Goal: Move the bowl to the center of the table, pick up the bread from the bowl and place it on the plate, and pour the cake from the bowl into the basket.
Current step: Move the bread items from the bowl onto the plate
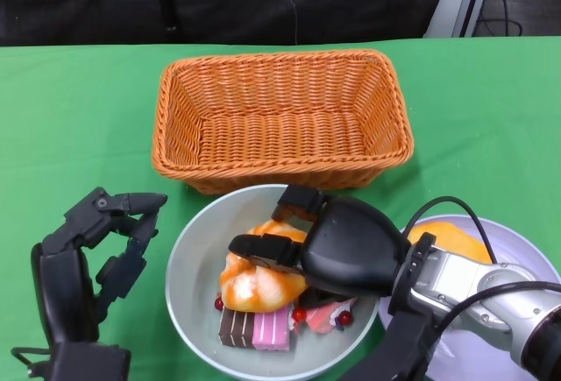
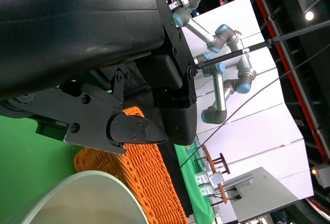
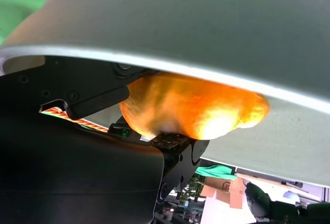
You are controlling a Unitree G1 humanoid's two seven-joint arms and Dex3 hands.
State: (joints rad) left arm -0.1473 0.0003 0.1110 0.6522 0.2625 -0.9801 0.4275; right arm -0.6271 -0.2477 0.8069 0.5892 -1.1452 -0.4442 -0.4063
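Reaching into the bowl (image 1: 188,267) at the lower middle of the head view, the right robot hand (image 1: 302,245) is closing its fingers around the bread (image 1: 259,286), a glossy orange and cream bun lying among the cake pieces (image 1: 263,327) of pink, brown and red. The right wrist view is showing that same bun (image 3: 193,105) wedged against black fingers, with the bowl's pale wall (image 3: 206,33) filling the upper part of the frame, so the hand is judged to be grasping the bread, though not yet lifting it clear.

The left robot hand (image 1: 105,241) is hovering at the lower left, just beside the bowl's rim, holding nothing, with its fingers curled in over an empty palm. The orange wicker basket (image 1: 280,118) is sitting above the bowl on the green worktop (image 1: 70,118), nearly touching it. The lilac plate (image 1: 526,258) is lying at the lower right, mostly hidden under the right forearm, and something orange is already showing on it.

Risks from here: the bread is looking soft, so a pinch near its edge may be letting it slip back. Lifting may also be dragging cake pieces over the rim, since they are lying right against the bun. With no hand steadying the bowl, it may be sliding into the basket.
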